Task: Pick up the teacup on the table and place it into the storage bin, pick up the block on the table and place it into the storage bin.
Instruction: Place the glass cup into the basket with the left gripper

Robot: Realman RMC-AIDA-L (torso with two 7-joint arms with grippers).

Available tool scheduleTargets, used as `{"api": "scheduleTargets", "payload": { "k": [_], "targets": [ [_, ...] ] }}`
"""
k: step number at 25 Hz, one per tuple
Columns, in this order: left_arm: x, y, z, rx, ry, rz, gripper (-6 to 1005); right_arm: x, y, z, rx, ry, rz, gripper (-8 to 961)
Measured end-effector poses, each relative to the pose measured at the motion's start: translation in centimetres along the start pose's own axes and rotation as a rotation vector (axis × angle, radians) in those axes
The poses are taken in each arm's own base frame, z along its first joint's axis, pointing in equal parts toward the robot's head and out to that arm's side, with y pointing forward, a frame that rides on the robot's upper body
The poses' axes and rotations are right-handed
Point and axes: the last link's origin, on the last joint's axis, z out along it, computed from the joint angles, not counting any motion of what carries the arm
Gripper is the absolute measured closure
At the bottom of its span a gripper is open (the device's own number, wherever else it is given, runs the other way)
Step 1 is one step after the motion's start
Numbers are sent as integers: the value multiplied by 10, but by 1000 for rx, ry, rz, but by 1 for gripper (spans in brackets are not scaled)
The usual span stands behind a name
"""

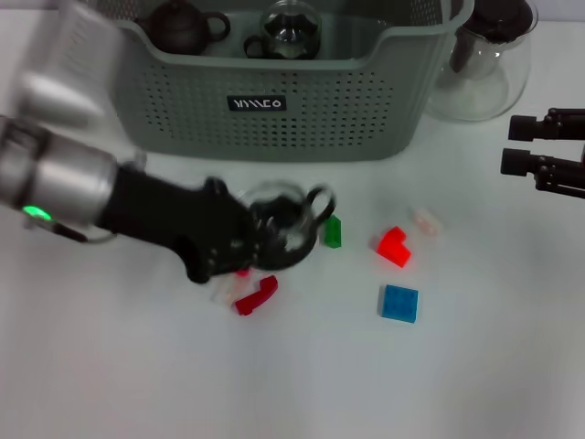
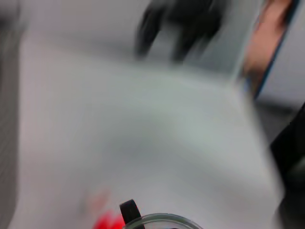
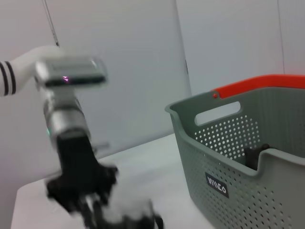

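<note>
A white table is seen to carry everything in the head view. The storage bin, grey-green with perforated walls and a black label, is set at the far side of the table; a dark teapot and a glass vessel are seen inside it. A clear glass pitcher with a dark lid is placed just beside the bin, on the robot's right.

The left tool is reached out over the middle of the table, in front of the bin, and is closed about the clear glass teacup, whose dark handle points to the robot's right. Whether the cup is touching the table cannot be told. Part of the cup's rim is shown in the left wrist view.

Small blocks are scattered near the cup: a green block just beside it, a red block and a blue block further right, a second red piece under the tool, and a pale clear piece.

The right tool is held at the table's right edge, well apart from the blocks; it is partly open.

A plain pale wall is shown behind the table in the right wrist view.
</note>
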Motion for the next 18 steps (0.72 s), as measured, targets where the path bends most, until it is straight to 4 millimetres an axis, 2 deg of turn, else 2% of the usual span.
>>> {"api": "scheduleTargets", "payload": {
  "k": [5, 7, 10, 13, 14, 18],
  "targets": [
    [44, 4, -44, -59, 334, 48, 941, 1, 1, 1, -3, 0, 4, 454],
    [67, -1, -60, -46, 479, 47, 942, 2, 1, 1, -5, 1, 5, 454],
    [100, -14, -77, 3, 605, 23, 942, 3, 2, 2, -7, 0, 10, 454],
    [137, -44, -87, 140, 592, -81, 942, 4, 2, 3, -11, -3, 17, 454],
    [151, -61, -86, 209, 542, -153, 942, 5, 3, 3, -11, -4, 23, 454],
    [184, -102, -68, 345, 317, -308, 943, 7, 4, 2, -12, -5, 31, 453]
  ]
}}
